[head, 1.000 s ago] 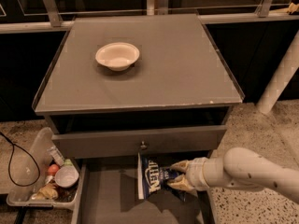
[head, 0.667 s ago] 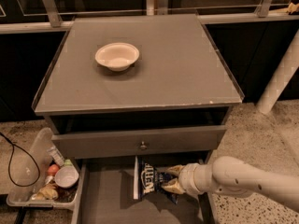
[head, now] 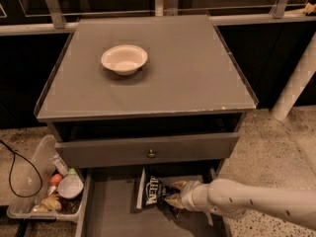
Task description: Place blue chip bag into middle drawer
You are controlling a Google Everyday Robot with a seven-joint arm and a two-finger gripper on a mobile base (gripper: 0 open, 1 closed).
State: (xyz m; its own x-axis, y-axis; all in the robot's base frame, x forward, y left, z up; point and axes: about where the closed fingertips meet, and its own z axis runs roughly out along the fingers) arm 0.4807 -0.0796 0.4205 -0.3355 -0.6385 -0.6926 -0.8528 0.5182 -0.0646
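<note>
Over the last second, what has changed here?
The gripper, jaws still shut on the blue chip bag, carried it slightly left and down in the view, inside the open drawer. The bowl and bin stayed put.

I count one arm (head: 256, 207), ending in one gripper (head: 174, 195) low over the open drawer. There is one blue chip bag (head: 152, 194), touching the gripper on the side toward the bin. Two drawers show: the middle drawer (head: 111, 209) pulled out beneath the gripper, and another drawer front (head: 98, 153) just above it with one round knob (head: 151, 154). One cabinet (head: 197, 73) holds both. One cream bowl (head: 124, 59) sits on top, well above the gripper. One clear plastic bin (head: 24, 181) stands well apart from the gripper, beyond the bag, its small items too jumbled to count. One black cable (head: 19, 166) lies past the bin. One white post (head: 296, 83) stands on the gripper's other side. Three metal brackets (head: 52, 4) stand along the back.
</note>
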